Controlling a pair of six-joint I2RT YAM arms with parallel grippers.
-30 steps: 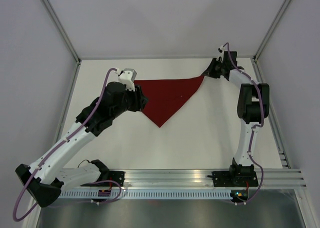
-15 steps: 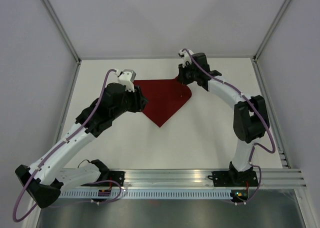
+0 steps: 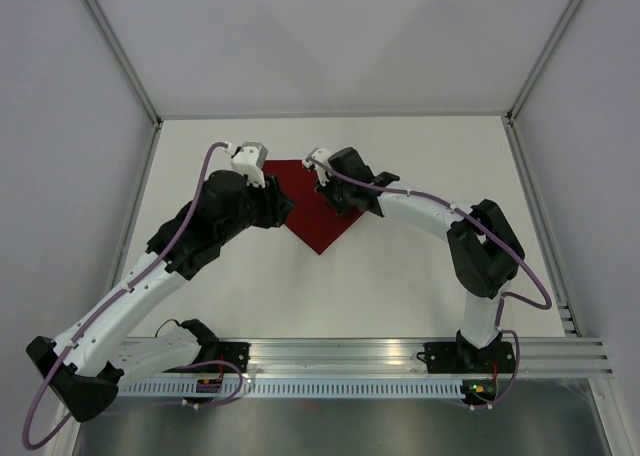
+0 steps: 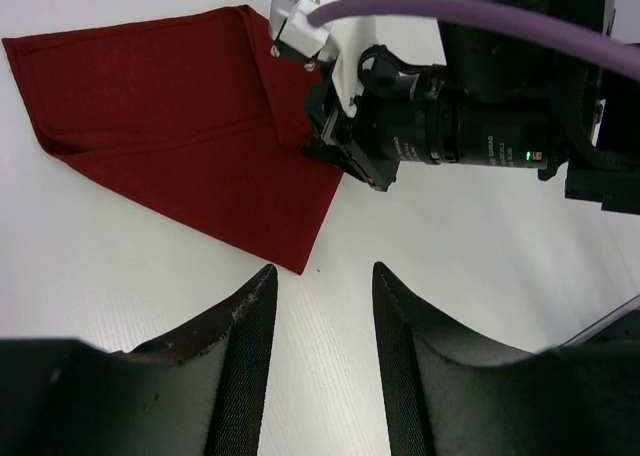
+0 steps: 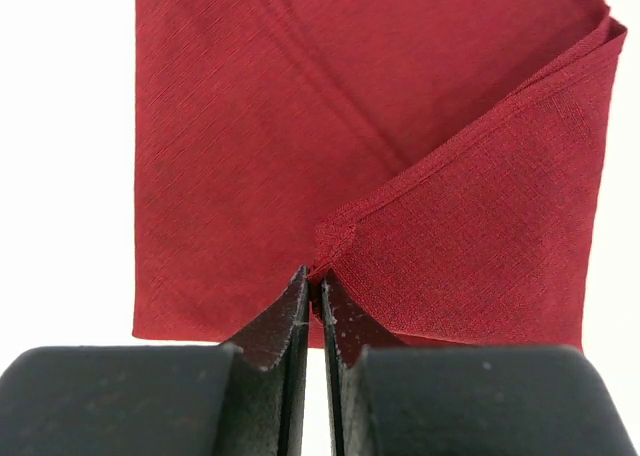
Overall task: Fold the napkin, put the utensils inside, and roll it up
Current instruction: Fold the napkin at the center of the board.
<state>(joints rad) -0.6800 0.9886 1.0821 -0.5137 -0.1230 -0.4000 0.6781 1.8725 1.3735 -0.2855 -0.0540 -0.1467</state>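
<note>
Napkin (image 3: 318,226) folded, tip pointing nearward, right pincer (image 5: 315,278) pinching folded-over corner

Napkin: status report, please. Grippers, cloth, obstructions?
Right gripper shut on a napkin corner, folded over the cloth. Left gripper open, empty, beside it. No utensils in view; nothing in the way.

Right end effector (image 5: 315,288) pinches a napkin (image 5: 250,146) corner — flap folded over; white table (image 5: 60,176) beneath
</note>
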